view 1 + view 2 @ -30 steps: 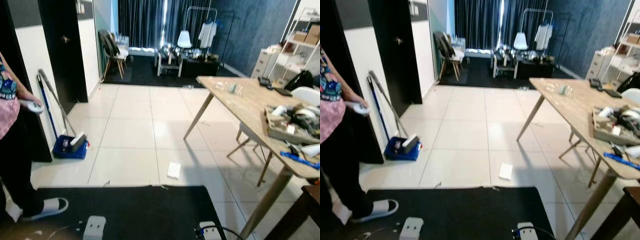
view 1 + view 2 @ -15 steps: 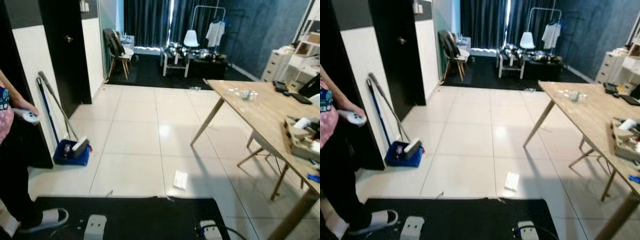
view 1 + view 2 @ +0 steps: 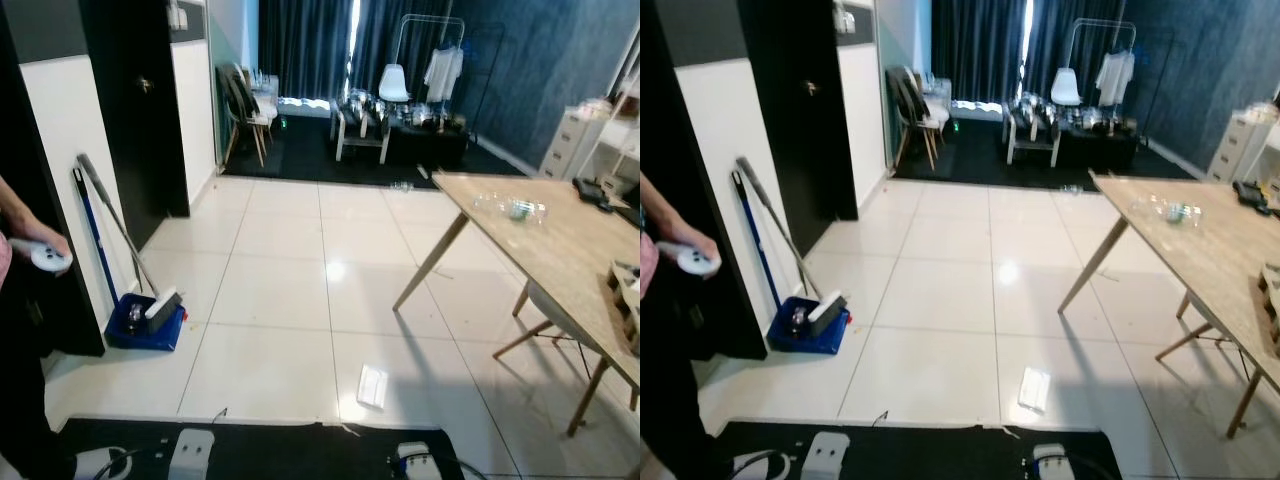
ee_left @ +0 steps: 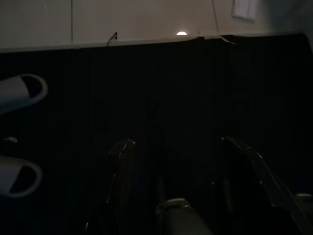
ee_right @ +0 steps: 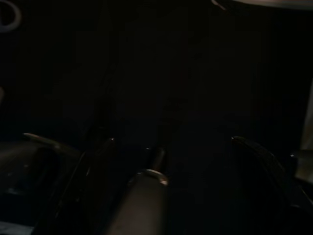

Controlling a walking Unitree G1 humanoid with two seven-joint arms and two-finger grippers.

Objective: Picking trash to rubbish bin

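A flat white piece of trash [image 3: 372, 385] lies on the pale tiled floor, just beyond the far edge of the black mat [image 3: 290, 455] at my feet. In the left wrist view my left gripper [image 4: 178, 144] hangs over that dark mat, its two black fingers [image 4: 122, 161] spread apart with nothing between them. The right wrist view is very dark; my right gripper [image 5: 171, 142] hangs over the mat too, fingers [image 5: 259, 156] apart and empty.
A person [image 3: 25, 260] stands at the left holding a white controller [image 3: 47, 257]. A broom and blue dustpan [image 3: 145, 320] lean against the left wall. A wooden table [image 3: 560, 250] on slanted legs occupies the right. White slippers [image 4: 19, 93] lie on the mat.
The camera has moved forward and swung slightly left: the table's clutter has slid out to the right and the trash sits lower in the picture. The things themselves have not moved.
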